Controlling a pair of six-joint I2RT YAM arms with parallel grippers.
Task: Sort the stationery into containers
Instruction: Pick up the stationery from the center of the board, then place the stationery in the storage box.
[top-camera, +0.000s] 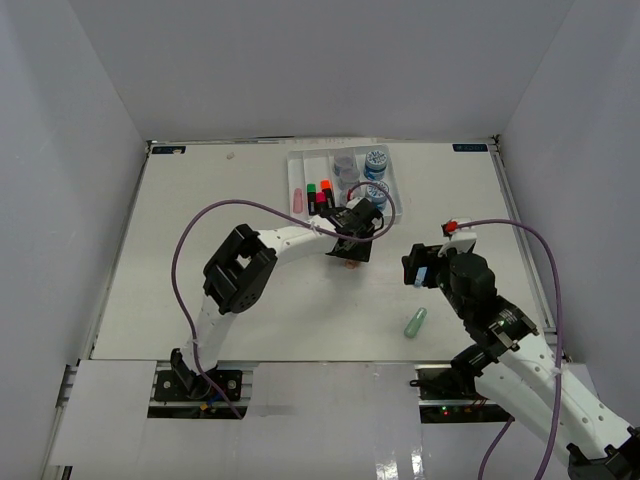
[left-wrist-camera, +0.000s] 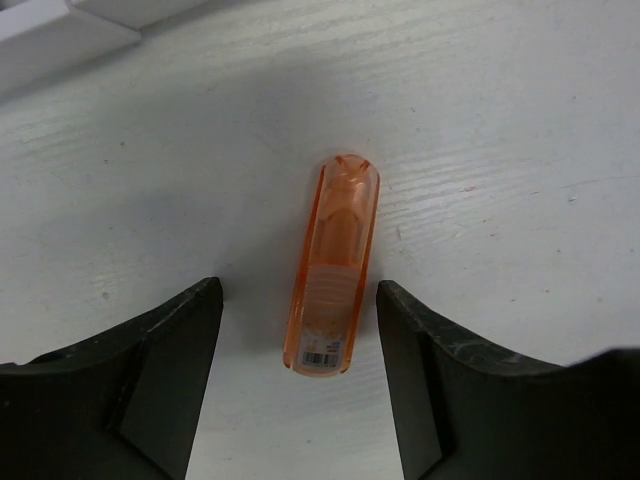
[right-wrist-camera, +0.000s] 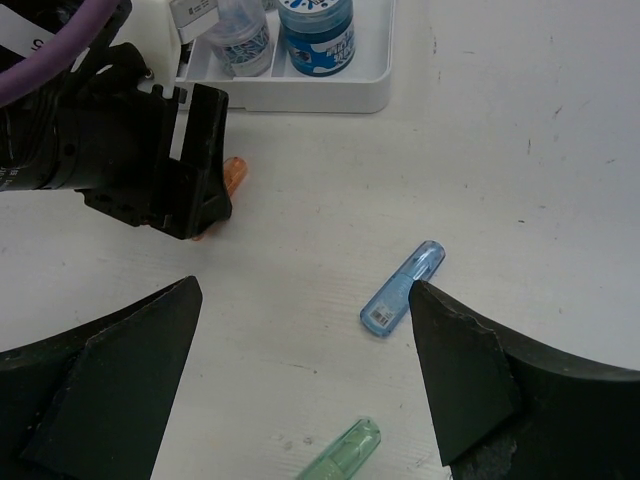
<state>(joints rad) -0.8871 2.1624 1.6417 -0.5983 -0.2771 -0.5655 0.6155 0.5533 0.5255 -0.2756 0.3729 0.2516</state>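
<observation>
Three pastel highlighters (right-wrist-camera: 402, 290) lie loose on the table (top-camera: 200, 250), and I am picking the orange highlighter (left-wrist-camera: 333, 265), flat between the spread fingers (left-wrist-camera: 160, 360) of my left gripper (left-wrist-camera: 298, 298) near the tray (right-wrist-camera: 330, 98), so next I must close squarely across it and lift, my right gripper (right-wrist-camera: 303, 295) hanging wide and empty.

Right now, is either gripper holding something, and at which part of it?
Nothing is held. The left gripper stands open around the orange highlighter without touching it; the right gripper is open and empty.
</observation>
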